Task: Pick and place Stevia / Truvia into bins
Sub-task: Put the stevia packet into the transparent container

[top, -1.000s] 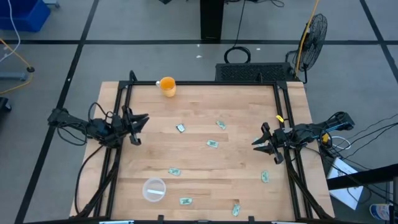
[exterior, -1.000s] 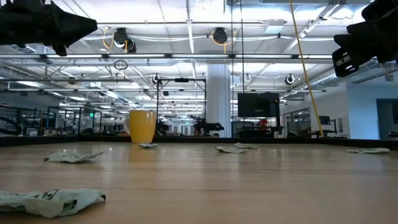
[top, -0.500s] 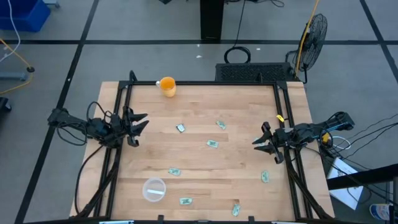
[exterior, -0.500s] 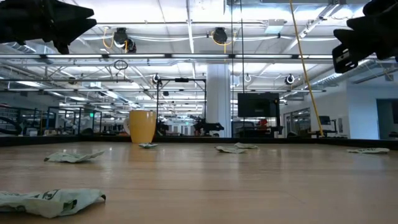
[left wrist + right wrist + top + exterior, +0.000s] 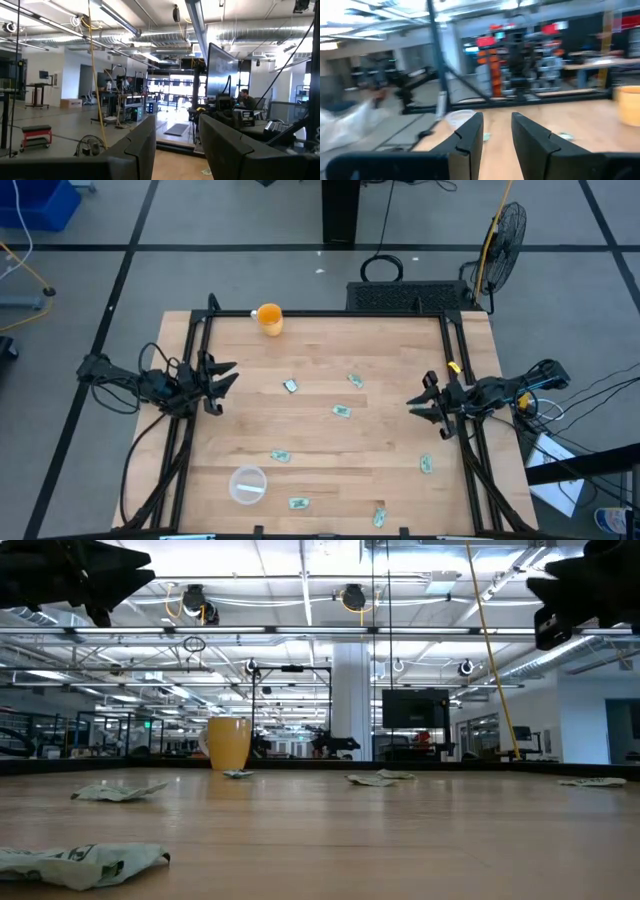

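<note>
Several green-and-white sachets lie flat and scattered on the wooden table, among them one [image 5: 291, 386] left of centre, one [image 5: 342, 411] near the middle and one [image 5: 426, 465] by the right rail. The clear plastic cup [image 5: 248, 484] stands upright near the near edge and shows in the right wrist view [image 5: 460, 118]. My left gripper [image 5: 230, 374] hangs open above the table's left side. My right gripper [image 5: 418, 404] hangs open above the right side. Both are well above the table in the low view, the left gripper [image 5: 110, 578] and the right gripper [image 5: 560, 600]. Only the right one is over a sachet.
An orange cup [image 5: 270, 318] stands at the far edge, left of centre. Black rails [image 5: 190, 430] run along the table's left and right sides. In the low view a crumpled sachet [image 5: 80, 864] lies close to the near edge. Bare wood lies between the sachets.
Both grippers have risen slightly and stayed open; the right one has also drifted a little toward the far edge. The sachets and cups have not moved.
</note>
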### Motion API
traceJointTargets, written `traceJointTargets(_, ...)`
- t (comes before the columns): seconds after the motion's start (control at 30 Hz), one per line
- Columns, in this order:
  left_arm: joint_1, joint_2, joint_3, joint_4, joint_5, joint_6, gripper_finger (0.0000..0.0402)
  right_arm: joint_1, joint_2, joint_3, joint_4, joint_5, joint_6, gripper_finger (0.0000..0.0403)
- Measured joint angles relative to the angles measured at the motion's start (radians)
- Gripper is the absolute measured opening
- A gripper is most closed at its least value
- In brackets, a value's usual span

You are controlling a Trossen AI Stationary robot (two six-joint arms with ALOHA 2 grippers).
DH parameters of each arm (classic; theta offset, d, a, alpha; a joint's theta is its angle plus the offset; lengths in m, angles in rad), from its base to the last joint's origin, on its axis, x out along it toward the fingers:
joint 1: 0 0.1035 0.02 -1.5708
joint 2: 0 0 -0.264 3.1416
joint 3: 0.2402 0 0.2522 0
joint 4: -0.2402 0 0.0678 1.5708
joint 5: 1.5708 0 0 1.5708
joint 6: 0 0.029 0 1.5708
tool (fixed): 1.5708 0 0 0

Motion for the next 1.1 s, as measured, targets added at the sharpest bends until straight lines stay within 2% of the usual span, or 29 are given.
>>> traceJointTargets(0.2, 0.0, 0.0, 0.0, 0.067, -0.021, 0.0, 0.0157, 0.0, 0.059, 0.053, -0.071, 0.155, -0.114, 0.0096)
traceJointTargets(0.37, 0.0, 0.0, 0.0, 0.087, -0.028, 0.001, 0.0157, 0.0, 0.21, 0.216, -0.173, 0.241, -0.111, 0.0096)
traceJointTargets(0.53, 0.0, 0.0, 0.0, 0.091, -0.028, -0.002, 0.0157, 0.0, 0.449, 0.392, -0.344, 0.24, -0.05, 0.0096)
traceJointTargets(0.7, 0.001, 0.0, 0.0, 0.092, -0.028, -0.023, 0.0157, 0.0, 0.69, 0.531, -0.677, 0.231, 0.184, 0.0096)
traceJointTargets(0.9, 0.001, 0.0, 0.0, 0.084, -0.028, -0.011, 0.0157, 0.0, 0.868, 0.539, -0.903, 0.144, 0.422, 0.0096)
traceJointTargets(1.1, 0.001, 0.0, 0.0, 0.083, -0.028, -0.016, 0.0157, 0.0, 0.956, 0.526, -0.914, 0.129, 0.499, 0.0096)
